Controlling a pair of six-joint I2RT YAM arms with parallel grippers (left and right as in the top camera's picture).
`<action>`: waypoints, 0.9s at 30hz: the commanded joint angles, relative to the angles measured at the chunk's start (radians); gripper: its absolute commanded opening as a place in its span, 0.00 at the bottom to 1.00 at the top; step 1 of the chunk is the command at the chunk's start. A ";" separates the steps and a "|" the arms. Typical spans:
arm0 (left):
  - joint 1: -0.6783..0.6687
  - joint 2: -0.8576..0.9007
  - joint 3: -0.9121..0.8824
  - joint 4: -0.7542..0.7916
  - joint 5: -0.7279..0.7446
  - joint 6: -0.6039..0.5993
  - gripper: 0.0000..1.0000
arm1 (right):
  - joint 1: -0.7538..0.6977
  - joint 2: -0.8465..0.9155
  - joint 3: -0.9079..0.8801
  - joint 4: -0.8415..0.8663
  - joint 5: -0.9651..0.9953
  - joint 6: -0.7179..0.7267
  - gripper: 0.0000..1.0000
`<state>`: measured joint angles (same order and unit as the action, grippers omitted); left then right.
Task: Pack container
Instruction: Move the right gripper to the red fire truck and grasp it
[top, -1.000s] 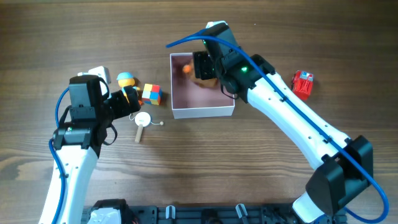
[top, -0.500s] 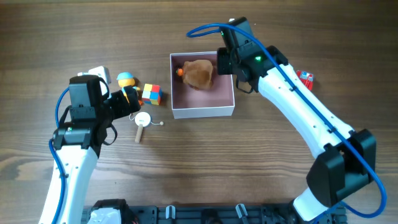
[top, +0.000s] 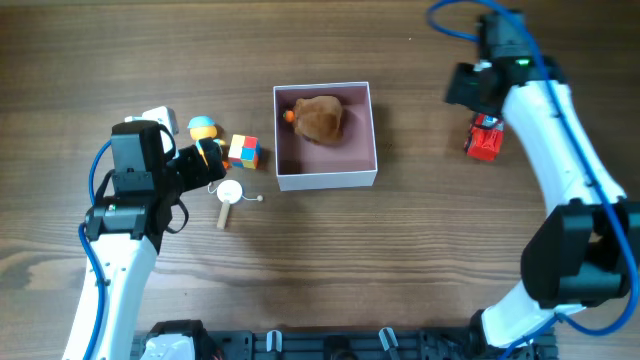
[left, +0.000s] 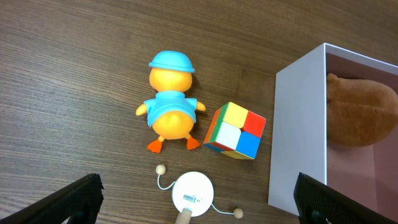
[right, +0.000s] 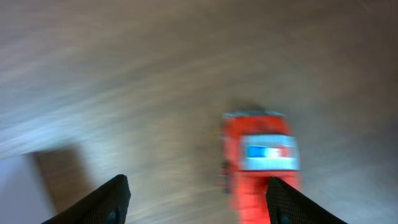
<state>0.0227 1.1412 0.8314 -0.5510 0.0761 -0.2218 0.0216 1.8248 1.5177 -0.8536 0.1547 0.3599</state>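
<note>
Two arms over the surface (top: 400, 260), and they sit very differently. The right arm rises from the near right corner and stretches along the right side to the far edge, wrist bent down, its blue cable looping above. The right pincer (right: 198, 199) hangs above the red toy truck (right: 264, 162), fingers spread wide with nothing between them. That wrist view is blurred, but the truck plainly lies on the wood nearer the right finger.

On to the left arm: it is folded at the elbow on the near left, with the wrist pointing right toward a cluster of toys. The left pincer (left: 196, 186) is spread even wider and grips nothing. Ahead of it lie a yellow duck (left: 169, 106) in a blue hat, a colourful cube (left: 236, 130) just beside the duck, and a white disc toy (left: 193, 194) on a wooden handle, right between the fingertips' line.

The container (top: 325, 180) sits mid-surface toward the far side, to the right of the cube and well apart from the truck. It has white walls and a pink floor, and a brown plush toy (top: 320, 118) lies in its far half with an orange bit at its left.

The surface is dark wood grain throughout. A small white object (top: 158, 116) rests behind the left wrist. A black rail (top: 330, 345) runs along the near edge.
</note>
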 joint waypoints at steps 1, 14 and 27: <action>0.006 0.006 0.019 0.000 -0.003 0.021 1.00 | -0.060 0.047 -0.041 -0.027 -0.047 -0.019 0.70; 0.006 0.006 0.019 0.000 -0.003 0.021 1.00 | -0.108 0.070 -0.143 0.005 -0.040 -0.015 0.66; 0.006 0.005 0.019 0.000 -0.003 0.021 1.00 | -0.108 0.071 -0.243 0.095 -0.069 -0.021 0.47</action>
<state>0.0231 1.1412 0.8314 -0.5510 0.0761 -0.2218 -0.0860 1.8816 1.2774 -0.7593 0.1013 0.3450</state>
